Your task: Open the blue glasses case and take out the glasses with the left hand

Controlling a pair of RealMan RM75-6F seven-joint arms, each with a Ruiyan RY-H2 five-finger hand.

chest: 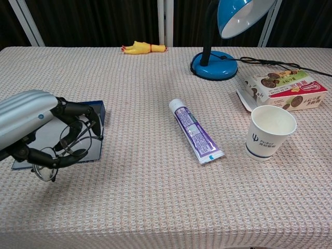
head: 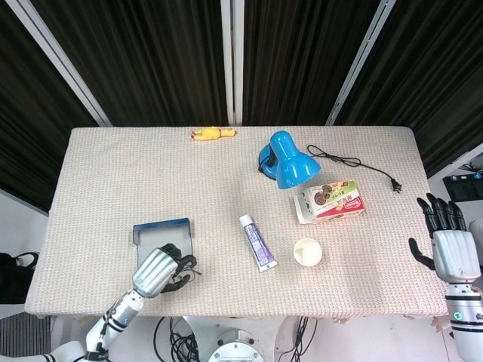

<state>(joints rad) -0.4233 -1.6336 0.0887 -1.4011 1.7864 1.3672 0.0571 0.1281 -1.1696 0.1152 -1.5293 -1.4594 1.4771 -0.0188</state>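
Head view, left hand: the left hand [head: 158,271] is hovering near the front edge of the table [head: 106,173], its dark fingers curling around the glasses [head: 183,277]; from above the frames are showing only as thin dark wire past the knuckles, and the lenses are too small to make out.
Head view, case: the blue glasses case [head: 161,232] is lying open just behind the hand, its front part covered by the hand.
Head view, right hand: the right hand [head: 450,247] is hanging off the table's right edge, fingers spread and holding nothing; its wrist is running out of frame at the bottom.
Head view, other things: a toothpaste tube [head: 257,242], a paper cup [head: 307,252], a snack box [head: 330,200], a blue desk lamp [head: 287,160] and a small yellow toy [head: 212,134] are lying well apart from the case.
Chest view, left hand: the left hand [chest: 36,129] is gripping the glasses [chest: 67,147] between thumb and fingers, lifted clear of the case; one lens is hanging below the thumb.
Chest view, case: the case [chest: 92,129] is sitting open behind the hand, mostly hidden by it.
Chest view, cut off: the lamp [chest: 228,31] is cropped at the top edge, and the right hand is out of frame.
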